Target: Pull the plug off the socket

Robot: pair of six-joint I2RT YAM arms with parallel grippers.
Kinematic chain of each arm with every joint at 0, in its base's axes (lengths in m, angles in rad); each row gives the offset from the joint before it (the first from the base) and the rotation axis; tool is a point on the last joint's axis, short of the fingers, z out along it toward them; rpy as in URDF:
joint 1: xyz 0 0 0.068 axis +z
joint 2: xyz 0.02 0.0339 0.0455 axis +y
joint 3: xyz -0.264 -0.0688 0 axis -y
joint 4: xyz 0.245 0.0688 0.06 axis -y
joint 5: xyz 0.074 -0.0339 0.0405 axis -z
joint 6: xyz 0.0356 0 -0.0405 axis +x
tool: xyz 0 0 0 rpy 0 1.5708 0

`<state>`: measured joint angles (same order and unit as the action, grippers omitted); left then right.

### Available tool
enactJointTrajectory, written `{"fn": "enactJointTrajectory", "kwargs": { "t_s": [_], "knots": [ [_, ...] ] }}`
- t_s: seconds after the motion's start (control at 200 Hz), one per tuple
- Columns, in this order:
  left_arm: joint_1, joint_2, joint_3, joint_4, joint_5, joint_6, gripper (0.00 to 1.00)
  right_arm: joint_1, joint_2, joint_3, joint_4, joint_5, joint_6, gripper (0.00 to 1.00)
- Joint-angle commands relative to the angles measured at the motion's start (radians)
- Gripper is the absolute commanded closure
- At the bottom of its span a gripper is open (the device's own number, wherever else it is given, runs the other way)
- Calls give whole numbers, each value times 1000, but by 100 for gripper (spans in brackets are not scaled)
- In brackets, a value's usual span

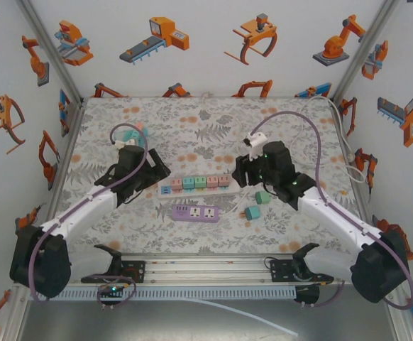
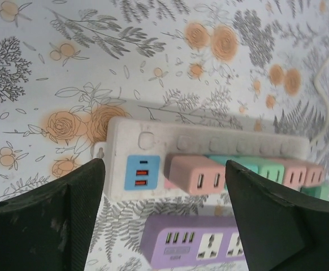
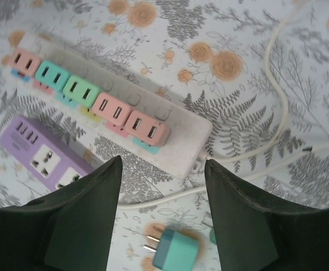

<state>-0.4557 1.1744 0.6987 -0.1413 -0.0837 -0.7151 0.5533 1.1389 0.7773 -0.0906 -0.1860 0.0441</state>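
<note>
- Jaws of the left gripper (image 2: 164,166) stand wide apart and grasp nothing.
- Just under and ahead of its fingers (image 2: 68,220) lies the left end of the white strip (image 2: 119,135). The blue USB panel (image 2: 138,172) sits near the left finger, and a pink plug (image 2: 195,175) sits just right of the panel.
- On the near side of this gripper, partly behind the right finger, lies the purple strip (image 2: 193,245).
- The right gripper (image 3: 163,162) is also released, with its fingers parted and nothing held.
- Ahead of it and to its left the white strip (image 3: 181,141) runs off at a slant. Five plugs (image 3: 147,127) are seated along it: pink, teal, green, pink, pink. The last pink one is nearest this gripper.
- A loose plug (image 3: 173,251), teal with bare prongs, lies on the mat (image 3: 238,34) between this gripper's fingers and touches neither.
- The purple strip (image 3: 46,158) lies to its left, beside the left finger.
- A white cable (image 3: 280,113) leaves the strip's near end and curves away to the right.
- From above, the left gripper (image 1: 155,170) and right gripper (image 1: 239,175) flank the two ends of the strip (image 1: 194,183), with the loose plug (image 1: 250,212) near the right one.
</note>
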Motion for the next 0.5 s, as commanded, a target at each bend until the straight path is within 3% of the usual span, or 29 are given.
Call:
{"fn": "enactJointTrajectory", "kwargs": {
  "t_s": [0.0,0.185,0.496],
  "knots": [
    [-12,-63,-23,-89,53,154,17,16,18,1,59,-141,-386,46],
    [-11,-143,-94,-113,12,164,14,37,147,53,-54,-335,-814,48],
    [18,-119,-95,-115,-6,128,14,45,390,180,-95,-327,-895,48]
  ]
}}
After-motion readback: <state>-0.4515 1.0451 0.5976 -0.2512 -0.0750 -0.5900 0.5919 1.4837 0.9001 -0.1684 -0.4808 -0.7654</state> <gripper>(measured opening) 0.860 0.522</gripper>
